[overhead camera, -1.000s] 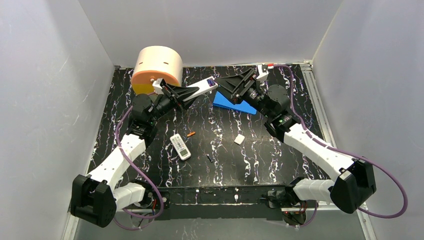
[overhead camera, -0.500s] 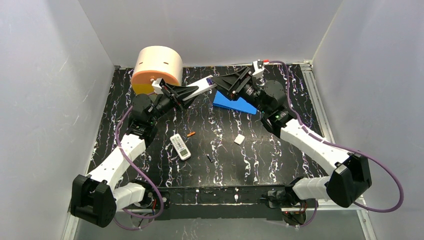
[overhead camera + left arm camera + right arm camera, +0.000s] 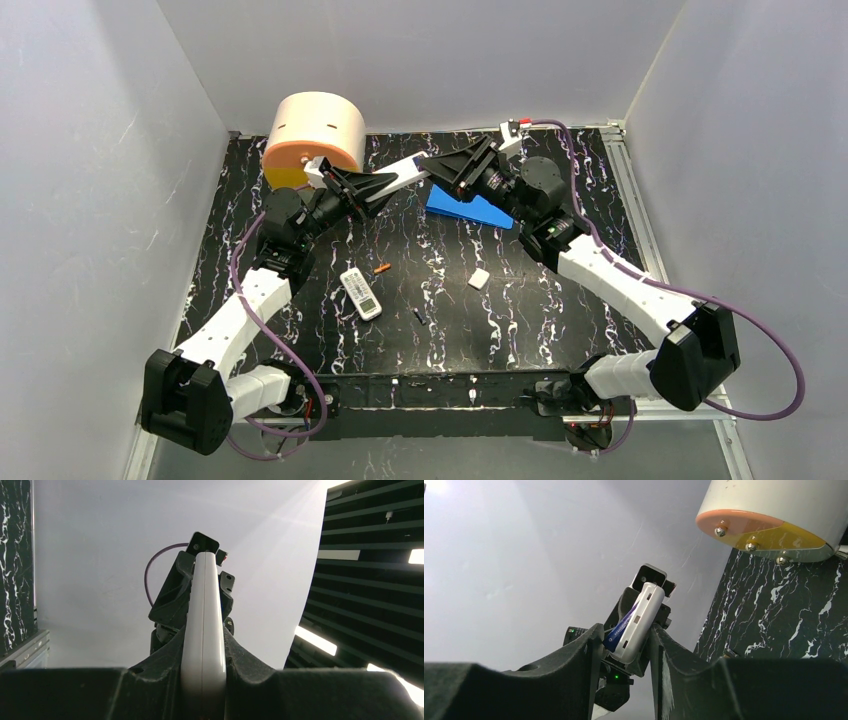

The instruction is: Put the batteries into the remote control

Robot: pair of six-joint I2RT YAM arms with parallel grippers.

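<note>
Nearby: cream drum (image 3: pixel 315 125), blue wedge (image 3: pixel 478 212), white block (image 3: pixel 479 278), loose orange battery (image 3: pixel 382 268).

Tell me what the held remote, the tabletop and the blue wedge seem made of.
The held remote looks like white moulded plastic, smooth satin, with a seam along its edge. The tabletop is black with white marble-like veining, probably a printed sheet or laminate. The blue wedge is evenly coloured and matte, perhaps plastic or foam; unclear.

White remote (image 3: pixel 639 622) held aloft, purple battery (image 3: pixel 620 626) seated in its open back
</note>
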